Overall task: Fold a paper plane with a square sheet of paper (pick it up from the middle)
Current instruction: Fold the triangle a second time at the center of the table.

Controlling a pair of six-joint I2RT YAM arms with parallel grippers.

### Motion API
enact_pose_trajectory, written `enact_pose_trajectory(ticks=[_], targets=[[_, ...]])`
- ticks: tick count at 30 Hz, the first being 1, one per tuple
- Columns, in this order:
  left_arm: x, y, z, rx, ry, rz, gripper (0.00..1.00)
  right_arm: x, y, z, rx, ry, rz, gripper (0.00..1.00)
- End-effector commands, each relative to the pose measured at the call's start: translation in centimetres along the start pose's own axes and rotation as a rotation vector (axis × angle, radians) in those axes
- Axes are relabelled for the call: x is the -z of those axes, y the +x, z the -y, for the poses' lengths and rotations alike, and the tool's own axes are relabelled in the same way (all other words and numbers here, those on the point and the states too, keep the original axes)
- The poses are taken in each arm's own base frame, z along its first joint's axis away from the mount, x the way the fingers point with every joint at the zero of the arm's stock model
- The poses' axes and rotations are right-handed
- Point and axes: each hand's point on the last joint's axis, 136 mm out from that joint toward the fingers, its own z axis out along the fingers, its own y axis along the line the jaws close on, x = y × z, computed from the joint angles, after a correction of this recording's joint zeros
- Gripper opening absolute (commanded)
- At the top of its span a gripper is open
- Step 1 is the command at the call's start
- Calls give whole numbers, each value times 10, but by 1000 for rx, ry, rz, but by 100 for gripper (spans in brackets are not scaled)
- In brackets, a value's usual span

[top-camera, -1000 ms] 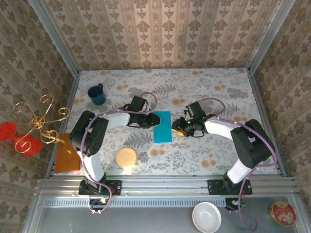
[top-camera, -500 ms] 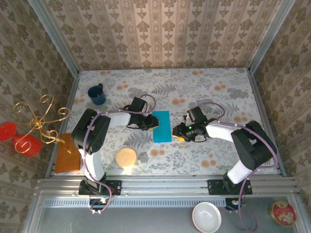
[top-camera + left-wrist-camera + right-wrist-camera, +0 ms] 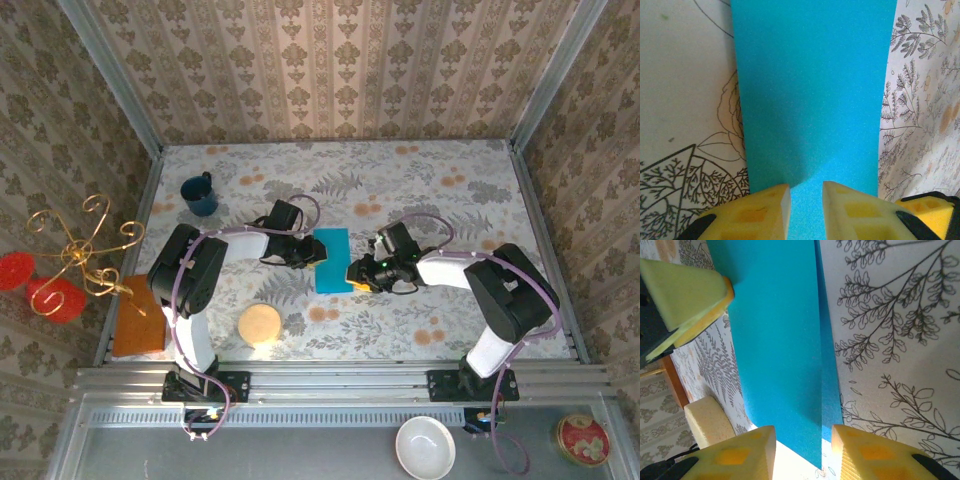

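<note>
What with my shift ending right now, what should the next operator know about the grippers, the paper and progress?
Left gripper: open with a narrow gap, tips over the left edge of the square sheet of paper.
Right gripper: open, straddling the sheet's right edge by its near corner.
Sheet: lying on the floral table between the arms.
Done: folded into a two-layer rectangle.
Left: nose and wing folds; no dart shape yet.

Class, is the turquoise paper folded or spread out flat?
Folded. The paper shows two overlapping layers in the right wrist view, and from above it is a narrow rectangle.
</note>
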Motion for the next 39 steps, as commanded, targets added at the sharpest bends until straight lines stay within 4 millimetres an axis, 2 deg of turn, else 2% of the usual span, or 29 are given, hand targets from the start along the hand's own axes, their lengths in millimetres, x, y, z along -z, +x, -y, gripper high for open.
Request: enact_pose_trajectory(ticks=[1,8,25,33,39], targets=[[-8,15,-30,76,-96,-57,25,-7,9,3,-22,-11,-39,36],[-7,14,-28,74,-92,-52,26,-9,12,-4,-43,-48,-49,31],[-4,14,-22,63,-77,-52,25,-10,7,5,-109,-22,-1,15],[15,-12,10,-23,2,35,26,-7,8,13,-114,15,5,8],[18,-27,10,-22,20,67,27,-5,8,12,-111,17,11,6]])
